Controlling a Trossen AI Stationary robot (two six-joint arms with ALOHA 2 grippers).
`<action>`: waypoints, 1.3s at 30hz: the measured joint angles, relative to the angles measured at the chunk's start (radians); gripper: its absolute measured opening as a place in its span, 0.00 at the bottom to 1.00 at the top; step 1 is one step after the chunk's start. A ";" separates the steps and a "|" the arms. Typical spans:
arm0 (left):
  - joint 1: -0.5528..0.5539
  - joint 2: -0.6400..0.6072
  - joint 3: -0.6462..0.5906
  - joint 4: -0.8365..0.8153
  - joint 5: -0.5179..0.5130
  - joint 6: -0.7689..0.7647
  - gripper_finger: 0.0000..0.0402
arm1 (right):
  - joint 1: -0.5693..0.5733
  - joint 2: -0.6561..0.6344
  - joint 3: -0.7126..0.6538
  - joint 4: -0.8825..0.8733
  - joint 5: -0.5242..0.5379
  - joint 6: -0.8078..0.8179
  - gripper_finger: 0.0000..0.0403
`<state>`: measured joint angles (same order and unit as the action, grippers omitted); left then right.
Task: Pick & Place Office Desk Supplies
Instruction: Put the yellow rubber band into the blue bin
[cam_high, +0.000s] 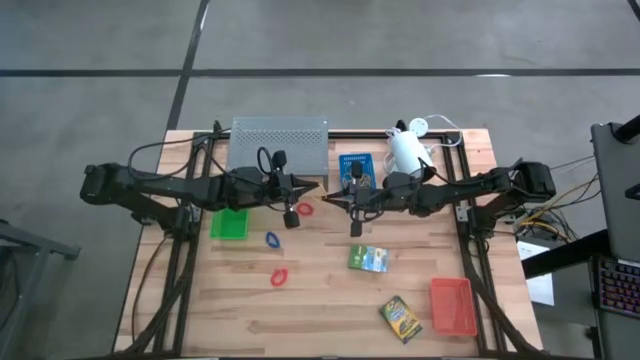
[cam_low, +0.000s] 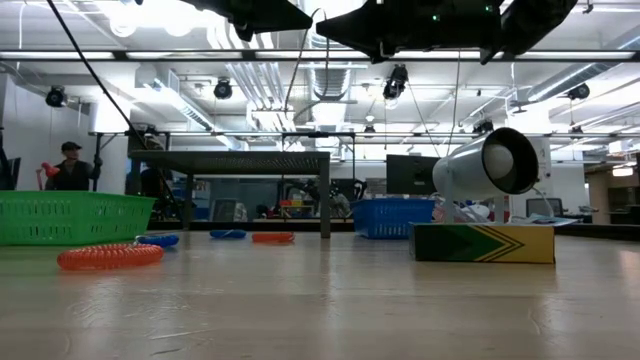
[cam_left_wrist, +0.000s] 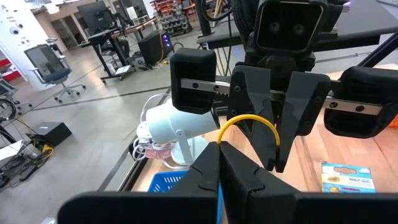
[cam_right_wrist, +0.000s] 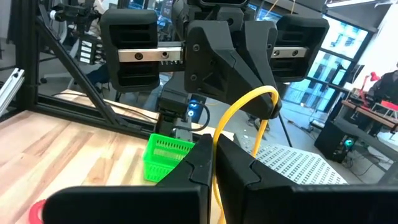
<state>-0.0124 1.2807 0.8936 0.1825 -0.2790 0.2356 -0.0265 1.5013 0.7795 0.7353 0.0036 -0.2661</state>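
High view: left gripper (cam_high: 322, 186) and right gripper (cam_high: 326, 199) meet tip to tip above the surface (cam_high: 330, 300), mid-back.

Left wrist: yellow rubber band (cam_left_wrist: 249, 124) arcs between both, left gripper clamped on one end.

Right wrist: right gripper clamped on the other; band's long axis runs gripper to gripper. Green tray (cam_right_wrist: 166, 155) lies past the left gripper, nearer the left arm.

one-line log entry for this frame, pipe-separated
phase: handover mid-air | left gripper: shut on yellow rubber band | right gripper: shut on same band | position: above table centre, near blue tray
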 joint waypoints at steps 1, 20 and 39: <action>0.000 0.000 0.000 0.000 0.000 0.000 0.02 | 0.000 0.000 0.000 0.000 0.000 0.000 0.02; -0.001 0.000 0.000 0.000 0.002 -0.003 0.11 | 0.000 0.000 0.000 0.000 0.000 0.000 0.02; -0.001 0.000 0.000 0.000 0.003 -0.057 0.53 | 0.000 0.000 0.000 0.000 0.000 -0.005 0.02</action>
<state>-0.0132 1.2808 0.8936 0.1829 -0.2765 0.1787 -0.0269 1.5013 0.7795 0.7353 0.0033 -0.2706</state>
